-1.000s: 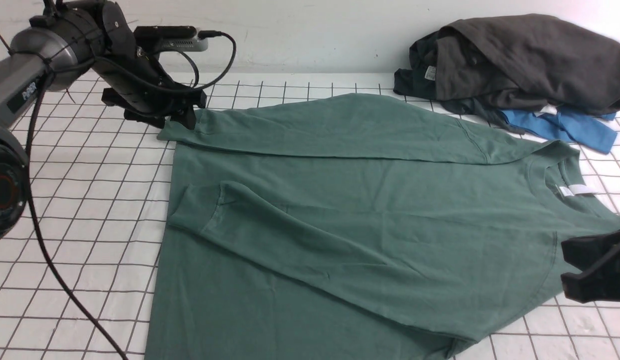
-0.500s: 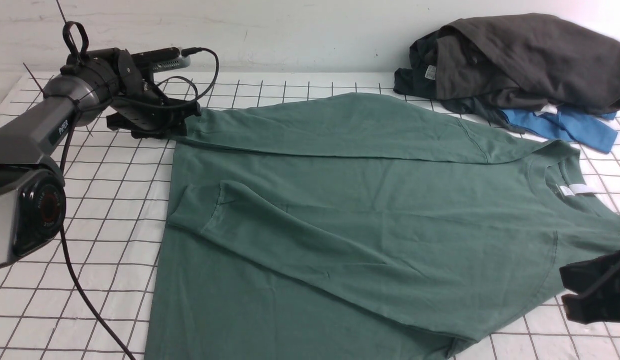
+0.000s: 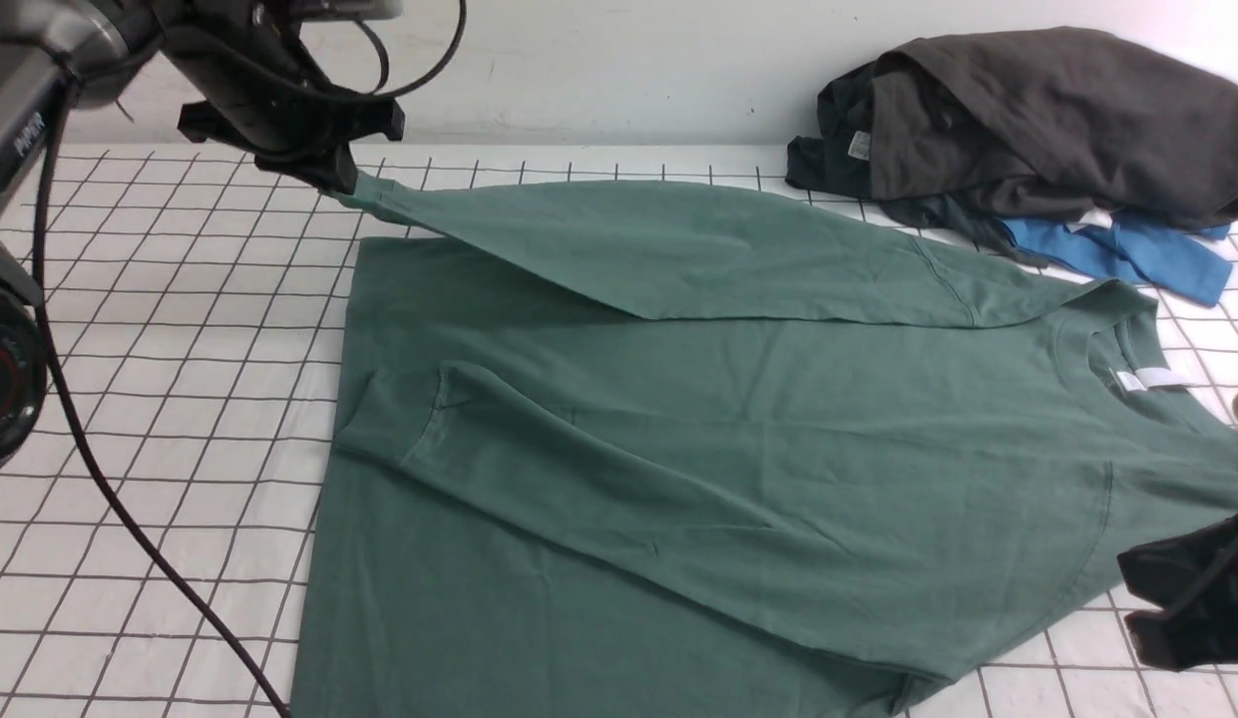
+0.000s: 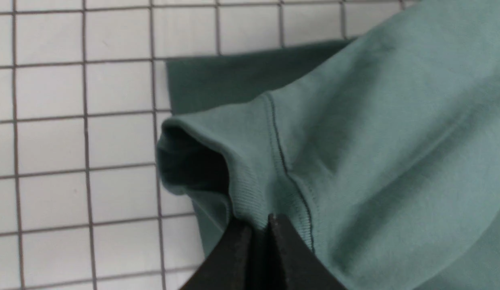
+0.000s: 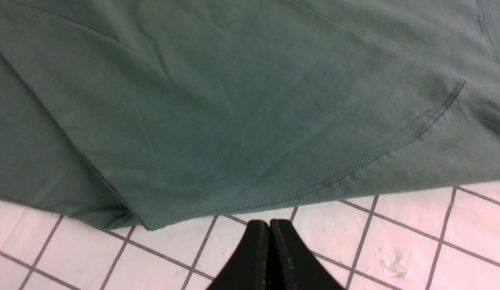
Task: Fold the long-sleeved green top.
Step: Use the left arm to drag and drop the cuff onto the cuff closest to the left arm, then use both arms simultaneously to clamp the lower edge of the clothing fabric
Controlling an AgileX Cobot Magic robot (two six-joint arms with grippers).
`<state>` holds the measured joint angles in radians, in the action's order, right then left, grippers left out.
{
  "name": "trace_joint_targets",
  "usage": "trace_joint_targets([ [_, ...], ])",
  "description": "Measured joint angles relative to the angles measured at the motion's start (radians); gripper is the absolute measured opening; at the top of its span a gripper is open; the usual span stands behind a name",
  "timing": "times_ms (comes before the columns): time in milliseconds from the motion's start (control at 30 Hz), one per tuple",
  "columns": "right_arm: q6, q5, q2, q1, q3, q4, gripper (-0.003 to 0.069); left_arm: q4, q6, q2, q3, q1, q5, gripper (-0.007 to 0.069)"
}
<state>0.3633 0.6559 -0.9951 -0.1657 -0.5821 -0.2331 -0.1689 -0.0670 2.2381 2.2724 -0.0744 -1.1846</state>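
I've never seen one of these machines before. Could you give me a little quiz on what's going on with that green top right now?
1. True or false: the left gripper is shut on a sleeve cuff of the green long-sleeved top.
2. The right gripper is: A) gripping the collar; B) shut on nothing, above the gridded cloth; C) wide open.
3. Fill in: the garment peeking from under the dark grey pile is ____.
Key: 1 true; 2 B; 3 blue.
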Motion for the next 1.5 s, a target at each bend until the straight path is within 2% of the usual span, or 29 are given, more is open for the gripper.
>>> trace_joint_targets([
  [67, 0.003, -0.001, 0.000, 0.000, 0.000, 0.000, -0.0010, 0.001, -0.026, -0.052, -0.072, -0.014, -0.023, 0.0016],
  [267, 0.004, -0.009, 0.000, 0.000, 0.000, -0.007, -0.0010, 0.051, -0.027, -0.147, -0.459, -0.018, -0.044, 0.0016],
  [333, 0.005, -0.011, 0.000, 0.000, 0.000, -0.016, -0.0010, 0.058, -0.021, -0.149, -0.511, -0.018, -0.045, 0.0017],
  [500, 0.005, -0.013, 0.000, 0.000, 0.000, -0.056, -0.0010, 0.069, -0.006, -0.185, -0.531, -0.050, -0.018, 0.0024],
  [767, 0.005, -0.012, -0.040, 0.000, 0.000, -0.073, -0.0003, 0.084, -0.004, -0.308, -0.515, -0.160, 0.001, 0.0041],
  [867, 0.005, -0.012, -0.066, 0.000, 0.000, -0.072, 0.0004, 0.130, 0.000, -0.309, -0.557, -0.164, 0.001, 0.0078],
  [967, 0.005, -0.041, -0.093, 0.000, 0.000, -0.072, 0.0013, 0.200, 0.003, -0.308, -0.614, -0.164, -0.011, 0.0182],
  [1000, 0.005, -0.043, -0.094, 0.000, 0.000, -0.072, 0.0014, 0.200, 0.003, -0.308, -0.616, -0.164, -0.012, 0.0190],
  [1067, 0.005, -0.062, -0.100, 0.000, 0.000, -0.084, 0.0016, 0.205, -0.002, -0.309, -0.624, -0.164, -0.031, 0.0308],
  [1100, 0.005, -0.062, -0.100, 0.000, 0.000, -0.087, 0.0016, 0.205, -0.002, -0.310, -0.624, -0.164, -0.032, 0.0308],
  [1133, 0.006, -0.055, -0.100, 0.000, 0.000, -0.091, 0.0018, 0.199, -0.003, -0.326, -0.632, -0.164, -0.033, 0.0395],
  [1200, 0.019, -0.033, -0.100, 0.000, 0.000, -0.098, 0.0018, 0.169, -0.003, -0.368, -0.667, -0.164, -0.033, 0.0448],
  [1333, 0.066, 0.018, -0.100, 0.000, 0.000, -0.139, 0.0020, 0.106, -0.042, -0.500, -0.818, -0.195, -0.032, 0.0494],
  [1400, 0.105, 0.025, -0.100, 0.000, 0.000, -0.180, 0.0021, 0.096, -0.096, -0.567, -0.957, -0.238, -0.019, 0.0500],
  [1500, 0.182, 0.033, -0.100, 0.000, 0.000, -0.266, 0.0021, 0.106, -0.215, -0.650, -1.177, -0.319, 0.095, 0.0500],
])
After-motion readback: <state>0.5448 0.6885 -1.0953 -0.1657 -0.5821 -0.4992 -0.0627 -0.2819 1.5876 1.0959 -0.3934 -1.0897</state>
